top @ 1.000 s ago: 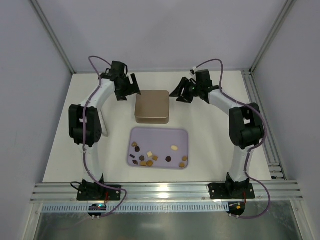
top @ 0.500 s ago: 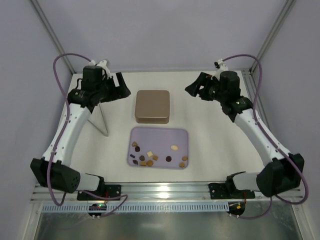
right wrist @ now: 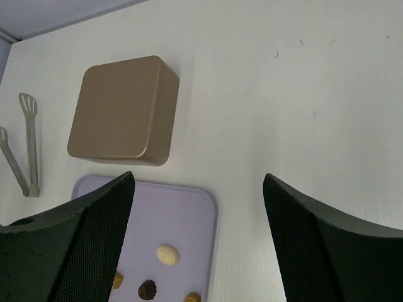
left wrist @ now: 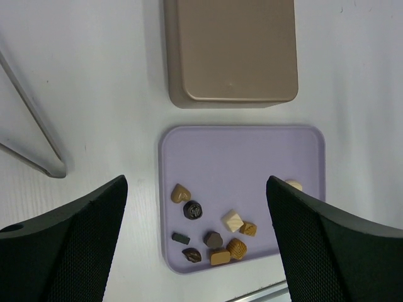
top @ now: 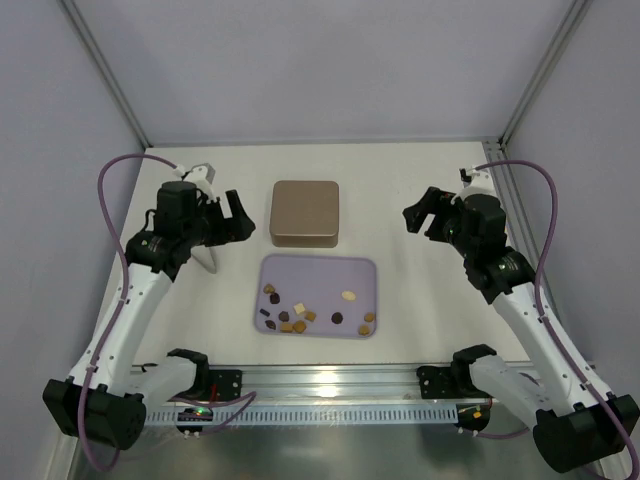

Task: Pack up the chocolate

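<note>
- Hovering over the left side of the counter (top: 400, 290): left claw (top: 235, 215). Fingers spread wide, nothing between them.
- Right claw (top: 420, 212) hangs over the right side and mirrors it. Fingers are also spread wide and it holds nothing.
- Both claws are up in the air, well apart from the tin and tray and touching neither.
- The chocolate (top: 300, 315) is all loose on the lilac tray (top: 320, 275), in the near half of it. The far half of the tray is bare.
- Most pieces bunch toward the tray's near-left corner, and a few sit out toward the right edge.
- The left wrist view shows a caramel piece (left wrist: 180, 193), a dark round one (left wrist: 192, 209) just beside it and a cream-white square (left wrist: 232, 220). More dark and caramel bits sit along the near rim.
- The right wrist view shows a pale oval piece (right wrist: 167, 254) sitting alone, nearer the middle of the tray.
- The brown square tin (top: 305, 212) sits just beyond the tray's far edge with a small gap between them. Its lid is on, so the inside is not visible.
- Metal tongs (right wrist: 25, 104) lie flat on the counter left of the tin and tray. In the top view they are partly under the left arm.
</note>
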